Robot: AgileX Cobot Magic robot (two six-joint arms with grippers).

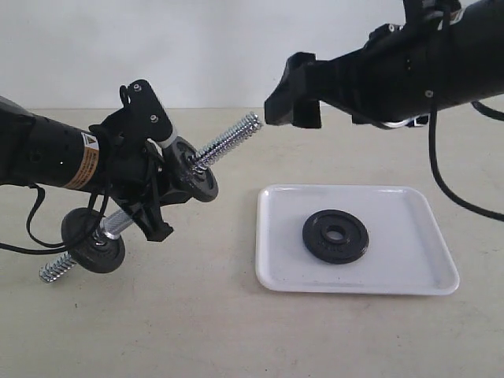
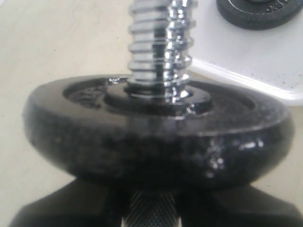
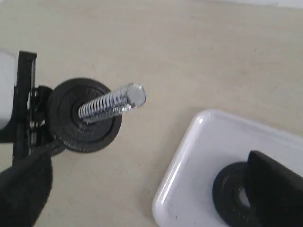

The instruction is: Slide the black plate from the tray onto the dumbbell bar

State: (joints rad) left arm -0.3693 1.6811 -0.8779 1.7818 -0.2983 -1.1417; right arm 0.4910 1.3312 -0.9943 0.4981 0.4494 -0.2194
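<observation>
Two arms share the job: my left gripper [image 1: 148, 197] clenches the dumbbell bar [image 1: 230, 142] by its middle, bare threaded end tilted up, apparently to receive the black plate [image 1: 336, 235] lying flat in the tray [image 1: 394, 264]; my right gripper [image 1: 293, 101] hovers overhead, spread, empty.

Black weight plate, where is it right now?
Exterior view, right side: the flat round black iron plate lies centred in the shallow white square tray, apart from the chrome threaded dumbbell bar at left.
</observation>
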